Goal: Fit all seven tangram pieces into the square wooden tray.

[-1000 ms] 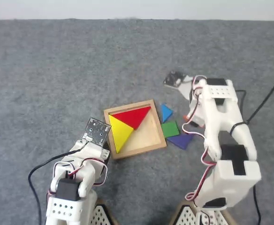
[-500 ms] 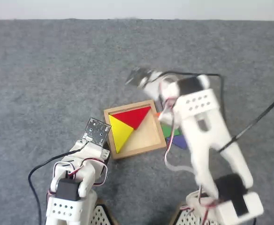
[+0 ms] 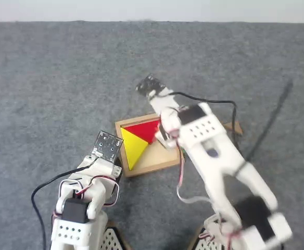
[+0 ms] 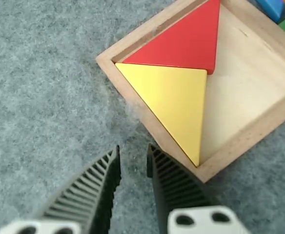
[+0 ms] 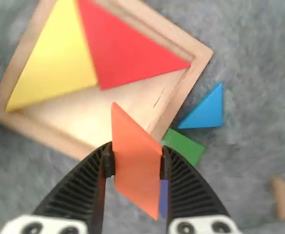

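Observation:
The square wooden tray (image 3: 122, 126) lies mid-table with a red triangle (image 3: 143, 128) and a yellow triangle (image 3: 133, 147) in its left half. My right gripper (image 3: 165, 136) hangs over the tray's right part. In the right wrist view it (image 5: 135, 152) is shut on an orange parallelogram (image 5: 135, 170), held above the bare floor of the tray (image 5: 197, 57). A blue triangle (image 5: 206, 109), a green square (image 5: 184, 146) and a tan triangle (image 5: 284, 197) lie on the carpet past the tray's right edge. My left gripper (image 4: 132, 163) rests near the tray's left corner (image 4: 108, 61), fingers slightly apart and empty.
Grey carpet covers the table on all sides of the tray. The tan piece (image 3: 233, 126) lies to the right of the right arm. The left arm's body (image 3: 81, 205) stays at the front left, and a cable (image 3: 42, 190) loops beside it.
My right arm has swung left from the loose pieces beside the tray to above the tray, carrying the orange piece. The left arm has not moved.

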